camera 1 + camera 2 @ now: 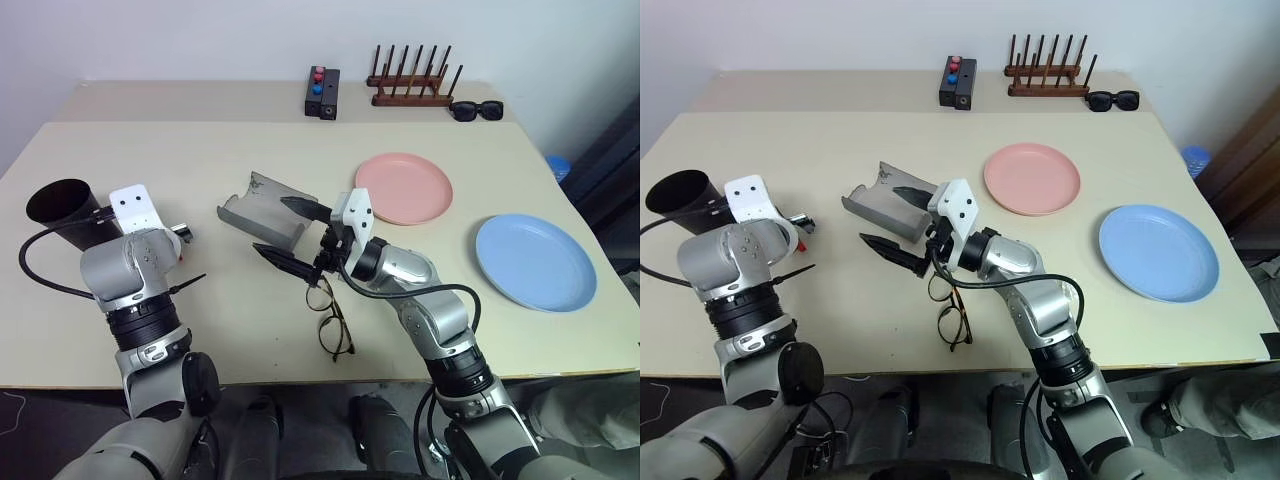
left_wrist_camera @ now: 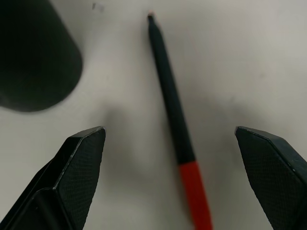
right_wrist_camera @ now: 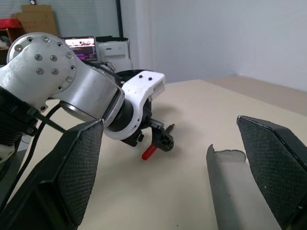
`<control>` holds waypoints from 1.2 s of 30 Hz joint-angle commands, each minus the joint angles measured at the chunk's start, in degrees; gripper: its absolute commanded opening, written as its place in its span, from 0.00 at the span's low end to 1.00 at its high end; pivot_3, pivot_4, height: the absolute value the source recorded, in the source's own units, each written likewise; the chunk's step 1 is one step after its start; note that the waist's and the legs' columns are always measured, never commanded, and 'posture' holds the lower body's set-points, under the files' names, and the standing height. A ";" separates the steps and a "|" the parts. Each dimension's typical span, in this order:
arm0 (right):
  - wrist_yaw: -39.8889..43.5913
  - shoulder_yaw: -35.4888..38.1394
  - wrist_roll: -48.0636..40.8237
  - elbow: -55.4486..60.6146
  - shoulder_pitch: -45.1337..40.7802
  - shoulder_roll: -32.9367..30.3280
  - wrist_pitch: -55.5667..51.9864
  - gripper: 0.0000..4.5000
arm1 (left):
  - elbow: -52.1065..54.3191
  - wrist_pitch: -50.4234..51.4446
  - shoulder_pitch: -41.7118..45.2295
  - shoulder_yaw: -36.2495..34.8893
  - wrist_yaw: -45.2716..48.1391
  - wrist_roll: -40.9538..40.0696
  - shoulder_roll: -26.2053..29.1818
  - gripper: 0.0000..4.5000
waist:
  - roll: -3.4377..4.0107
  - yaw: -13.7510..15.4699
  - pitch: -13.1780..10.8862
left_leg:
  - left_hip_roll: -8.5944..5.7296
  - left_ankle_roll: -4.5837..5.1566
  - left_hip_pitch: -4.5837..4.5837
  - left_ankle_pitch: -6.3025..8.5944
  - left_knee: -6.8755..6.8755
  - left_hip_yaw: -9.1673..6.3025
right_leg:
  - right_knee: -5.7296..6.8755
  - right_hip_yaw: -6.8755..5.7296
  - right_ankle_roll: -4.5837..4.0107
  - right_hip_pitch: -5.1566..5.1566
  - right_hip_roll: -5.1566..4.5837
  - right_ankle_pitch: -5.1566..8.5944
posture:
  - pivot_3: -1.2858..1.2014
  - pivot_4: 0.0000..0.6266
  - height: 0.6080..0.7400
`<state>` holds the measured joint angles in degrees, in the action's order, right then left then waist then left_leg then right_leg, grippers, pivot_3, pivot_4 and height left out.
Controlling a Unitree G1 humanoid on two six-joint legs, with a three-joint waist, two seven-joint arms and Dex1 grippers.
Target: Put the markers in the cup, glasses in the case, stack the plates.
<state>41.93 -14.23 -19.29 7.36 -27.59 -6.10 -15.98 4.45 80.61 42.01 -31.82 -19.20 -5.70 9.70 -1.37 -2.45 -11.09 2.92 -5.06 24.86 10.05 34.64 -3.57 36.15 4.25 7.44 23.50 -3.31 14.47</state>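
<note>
Left gripper (image 2: 170, 139) spread wide over the black-and-red marker (image 2: 173, 120) lying on the table (image 1: 200, 150) beside the cup (image 1: 60, 212), lined up to grab it; right gripper (image 1: 290, 235) also open, idle near the case (image 1: 255, 212).

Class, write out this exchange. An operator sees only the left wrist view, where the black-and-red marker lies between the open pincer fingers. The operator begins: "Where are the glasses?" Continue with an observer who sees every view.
Observer: The glasses lie on the table near its front edge, outside the case.
Operator: Is the case ready for them?
Observer: Yes, the case lies open, with the right pincer open beside it.
Operator: Are the plates stacked?
Observer: No, the pink plate and the blue plate lie apart.
</note>
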 commanded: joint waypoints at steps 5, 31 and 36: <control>0.16 -0.09 -0.36 1.16 -0.62 0.16 0.29 1.00 | 0.38 1.40 2.36 -3.82 -0.74 1.57 -2.17 0.46 | 0.00 -0.02 0.00 | 0.00 0.00 0.00 0.00 -0.01 -0.01 | 0.00 -0.01 0.00 0.01 0.00 0.00 | 0.52 0.24 1.00; 1.13 1.27 -4.80 3.23 -1.12 1.96 -1.45 1.00 | 7.76 -58.21 -14.06 3.69 3.74 8.20 10.28 0.00 | -0.04 0.10 0.00 | 0.02 -0.43 -0.02 -0.29 -0.58 0.00 | -0.03 0.00 -0.05 0.21 0.00 -0.03 | 0.52 0.24 1.00; 1.56 1.00 -6.17 3.97 -1.28 1.52 -2.63 1.00 | 6.32 -59.82 -16.32 3.22 3.21 8.58 10.43 0.00 | -0.08 0.16 0.02 | 0.02 -0.43 -0.02 -0.29 -0.56 -0.01 | -0.03 -0.01 -0.05 0.20 0.00 -0.03 | 0.52 0.24 1.00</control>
<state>43.22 -14.00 -23.96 8.77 -27.61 -4.90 -18.56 9.59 22.82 25.84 -27.98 -15.45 2.29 19.31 -1.45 -2.29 -11.07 2.93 -5.49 24.83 9.77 34.09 -3.58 36.12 4.24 7.39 23.70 -3.31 14.44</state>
